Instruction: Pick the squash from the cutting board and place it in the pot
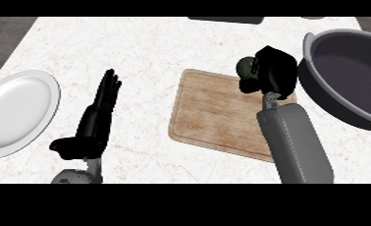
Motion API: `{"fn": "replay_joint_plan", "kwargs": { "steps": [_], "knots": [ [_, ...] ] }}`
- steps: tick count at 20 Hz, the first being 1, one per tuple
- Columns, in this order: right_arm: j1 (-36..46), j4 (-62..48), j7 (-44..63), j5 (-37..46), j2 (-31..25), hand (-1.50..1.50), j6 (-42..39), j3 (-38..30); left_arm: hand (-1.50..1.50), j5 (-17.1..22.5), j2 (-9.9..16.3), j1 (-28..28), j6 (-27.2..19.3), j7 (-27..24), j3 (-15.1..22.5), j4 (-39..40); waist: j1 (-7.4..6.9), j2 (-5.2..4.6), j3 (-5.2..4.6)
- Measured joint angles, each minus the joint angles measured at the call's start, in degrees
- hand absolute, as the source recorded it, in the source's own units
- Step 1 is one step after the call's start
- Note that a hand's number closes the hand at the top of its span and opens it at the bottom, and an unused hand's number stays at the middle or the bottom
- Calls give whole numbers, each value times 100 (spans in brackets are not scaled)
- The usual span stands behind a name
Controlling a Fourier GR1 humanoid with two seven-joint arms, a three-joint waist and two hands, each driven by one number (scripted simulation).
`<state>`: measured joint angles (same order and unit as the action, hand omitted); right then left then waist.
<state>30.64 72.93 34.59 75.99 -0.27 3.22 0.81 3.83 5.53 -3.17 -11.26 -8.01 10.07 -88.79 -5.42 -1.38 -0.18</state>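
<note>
A dark green squash (246, 66) shows at the far right corner of the wooden cutting board (217, 114), mostly hidden by my right hand (274, 72), whose fingers curl round it. The dark grey pot (340, 75) stands just right of that hand, at the view's right edge, its inside bare. My left hand (98, 112) rests open on the counter left of the board, fingers straight and pointing away.
A white plate (22, 109) lies at the left edge of the counter. A dark flat object (226, 19) sits at the far edge, cut off by the view's top. Pale marbled counter stretches between plate and board.
</note>
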Motion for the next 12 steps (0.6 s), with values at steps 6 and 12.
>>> {"fn": "replay_joint_plan", "kwargs": {
  "steps": [6, 12],
  "knots": [
    [1809, -1285, 1088, 739, -1, 150, 348, -161, 0, -34, 10, 18, -50, 10, -62, 35, 105, 37, 9],
    [2885, -2427, 2002, 1313, -52, 150, 640, -324, 0, 39, 79, 133, -32, 47, -209, -101, 249, 73, 12]
  ]
}}
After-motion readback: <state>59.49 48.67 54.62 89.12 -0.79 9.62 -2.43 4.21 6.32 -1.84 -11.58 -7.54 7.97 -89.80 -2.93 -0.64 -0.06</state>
